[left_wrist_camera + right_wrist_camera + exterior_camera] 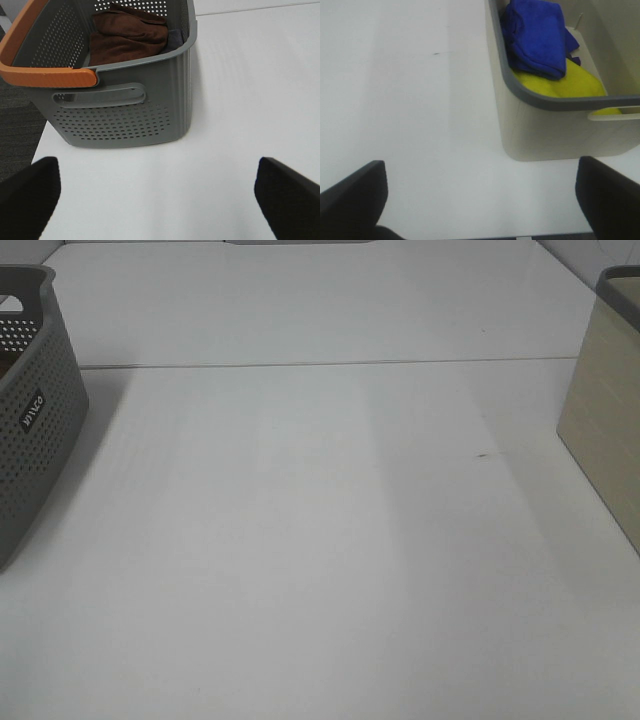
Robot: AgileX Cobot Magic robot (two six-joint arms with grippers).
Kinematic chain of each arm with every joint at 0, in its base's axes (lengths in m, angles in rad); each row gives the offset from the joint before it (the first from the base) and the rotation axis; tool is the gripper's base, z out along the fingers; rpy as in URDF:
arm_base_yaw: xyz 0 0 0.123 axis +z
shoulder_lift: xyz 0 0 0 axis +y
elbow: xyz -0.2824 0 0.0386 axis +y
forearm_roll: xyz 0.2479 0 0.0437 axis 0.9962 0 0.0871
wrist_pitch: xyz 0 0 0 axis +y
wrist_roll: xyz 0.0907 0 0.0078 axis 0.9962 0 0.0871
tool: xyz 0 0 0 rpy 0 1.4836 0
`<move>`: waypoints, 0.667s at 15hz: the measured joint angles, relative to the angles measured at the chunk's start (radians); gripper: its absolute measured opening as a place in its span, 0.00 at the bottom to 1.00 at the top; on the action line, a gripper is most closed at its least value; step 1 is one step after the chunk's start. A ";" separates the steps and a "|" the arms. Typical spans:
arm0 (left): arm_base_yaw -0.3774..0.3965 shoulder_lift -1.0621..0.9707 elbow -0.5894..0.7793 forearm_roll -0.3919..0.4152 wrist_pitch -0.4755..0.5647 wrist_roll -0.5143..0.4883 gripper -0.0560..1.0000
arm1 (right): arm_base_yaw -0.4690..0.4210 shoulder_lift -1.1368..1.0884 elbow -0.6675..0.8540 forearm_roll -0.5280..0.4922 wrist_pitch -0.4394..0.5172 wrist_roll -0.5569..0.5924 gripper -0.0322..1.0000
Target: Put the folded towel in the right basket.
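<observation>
A: Where is the towel located?

B: A folded brown towel (127,37) is seen lying inside the grey perforated plastic basket with the orange handle (125,107), which is parked at the left edge of the white worktop (320,540). In the high view only that basket's perforated wall (35,430) is shown at the left edge; its contents are hidden there.

A: And the right side?

B: A beige smooth-walled basket with a grey rim (550,125) is placed at the right edge of the worktop; in the high view just its side (605,420) is caught. A folded blue towel (537,37) is stacked on top of a yellow cloth (567,82) inside it.

A: Gripper states?

B: The left gripper (160,200) is spread wide, nothing held; its black fingers (27,192) are seen over bare worktop, just in front of the grey basket. The right gripper (482,200) is likewise spread wide and empty, with its black fingers (355,192) over the worktop beside the beige basket. Neither arm is caught in the high view.

A: Middle of the worktop?

B: A seam line (330,364) is seen running across toward the far edge, and a small dark mark (483,454) is noted right of centre.
</observation>
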 joint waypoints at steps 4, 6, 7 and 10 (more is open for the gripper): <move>0.000 0.000 0.000 -0.001 0.000 0.010 0.98 | 0.048 -0.266 0.133 -0.011 0.056 0.071 0.97; 0.000 0.000 0.000 -0.001 0.000 0.010 0.98 | 0.048 -0.292 0.158 -0.013 0.058 0.080 0.97; 0.000 0.000 0.000 -0.001 0.000 0.010 0.98 | 0.048 -0.292 0.161 -0.011 0.050 0.082 0.97; 0.000 0.000 0.000 -0.001 0.000 0.013 0.98 | 0.048 -0.292 0.199 -0.007 -0.017 0.083 0.97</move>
